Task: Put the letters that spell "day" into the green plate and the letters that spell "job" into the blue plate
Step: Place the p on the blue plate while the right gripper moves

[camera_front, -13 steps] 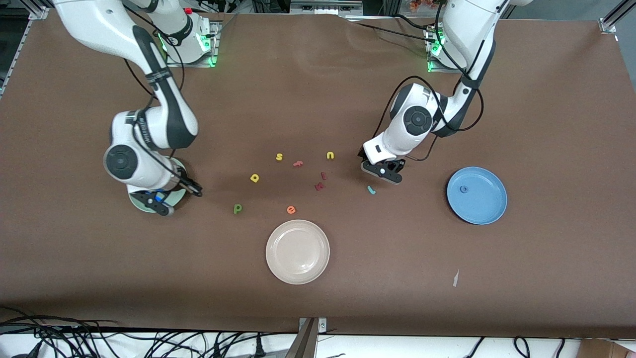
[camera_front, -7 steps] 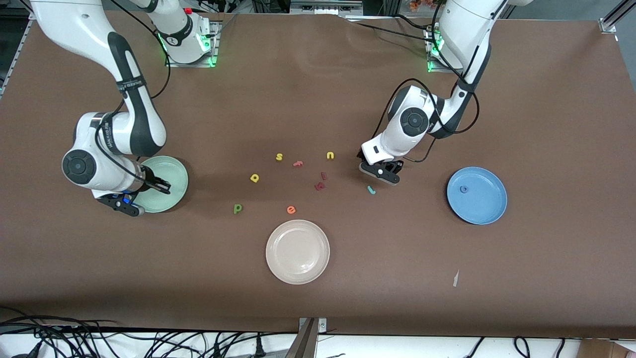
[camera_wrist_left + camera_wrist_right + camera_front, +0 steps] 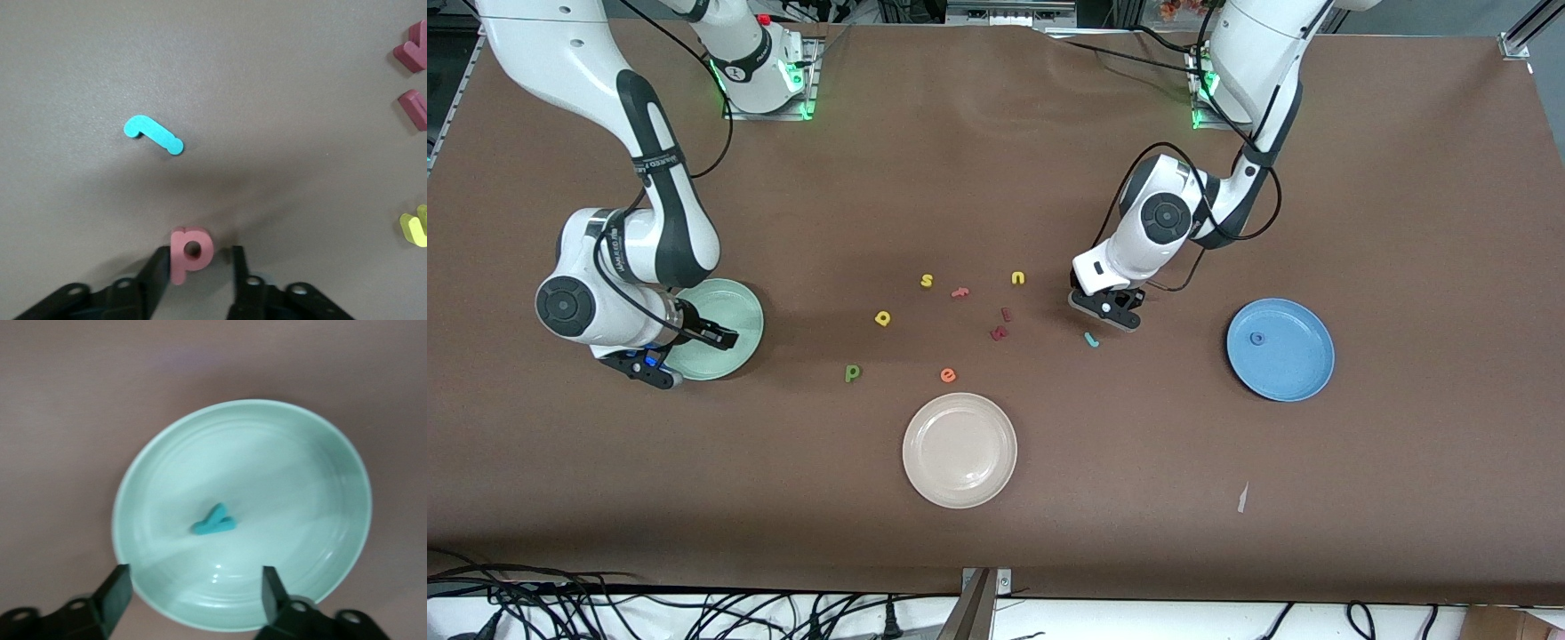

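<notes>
One brown table holds scattered letters, cables along its edge.

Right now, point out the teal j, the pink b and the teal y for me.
teal j [image 3: 153, 135]: left wrist view, mid-stem.
pink b [image 3: 191, 252]: left wrist view, on its bowl, between the left end effector's fingers.
teal y [image 3: 215, 521]: right wrist view, where its strokes meet.

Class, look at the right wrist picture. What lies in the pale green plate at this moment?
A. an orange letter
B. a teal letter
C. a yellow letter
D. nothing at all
B: a teal letter lies in the well of the green plate, with the open right gripper over the plate's rim.
</notes>
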Controlling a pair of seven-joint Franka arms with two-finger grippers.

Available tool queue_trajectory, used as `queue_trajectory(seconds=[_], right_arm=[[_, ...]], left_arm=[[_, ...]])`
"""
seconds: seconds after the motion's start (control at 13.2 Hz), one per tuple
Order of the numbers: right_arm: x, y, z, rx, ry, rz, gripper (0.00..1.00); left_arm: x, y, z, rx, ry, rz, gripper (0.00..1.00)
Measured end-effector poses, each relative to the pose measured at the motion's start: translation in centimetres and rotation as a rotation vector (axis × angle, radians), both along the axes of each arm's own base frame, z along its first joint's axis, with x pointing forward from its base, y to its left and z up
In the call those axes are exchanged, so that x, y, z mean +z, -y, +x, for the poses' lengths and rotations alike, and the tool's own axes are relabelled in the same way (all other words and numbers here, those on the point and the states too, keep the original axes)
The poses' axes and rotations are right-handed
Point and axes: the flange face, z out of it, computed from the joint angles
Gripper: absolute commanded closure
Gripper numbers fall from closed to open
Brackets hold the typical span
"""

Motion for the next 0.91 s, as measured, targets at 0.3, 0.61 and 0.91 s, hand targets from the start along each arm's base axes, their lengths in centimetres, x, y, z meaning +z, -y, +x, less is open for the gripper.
queue_trajectory(seconds=[0.3,0.61,0.91], right_arm=[[0.9,-6.1,-0.5,-0.071,0.011,0.018,0.0],[1.0,-12.7,-1.8,-0.171,0.012,0.031,0.0],[1.3,-17.1,-2.7,-0.259,0.034,0.048,0.0]], left_arm=[[0.4,0.1,0.2,-0.003,0.01,-0.004,0.85],[2.3,-2.2,2.8,0.051,0.053,-0.015,0.86],[6.1,-7.8,5.6,0.102,0.045,-0.018,0.86]])
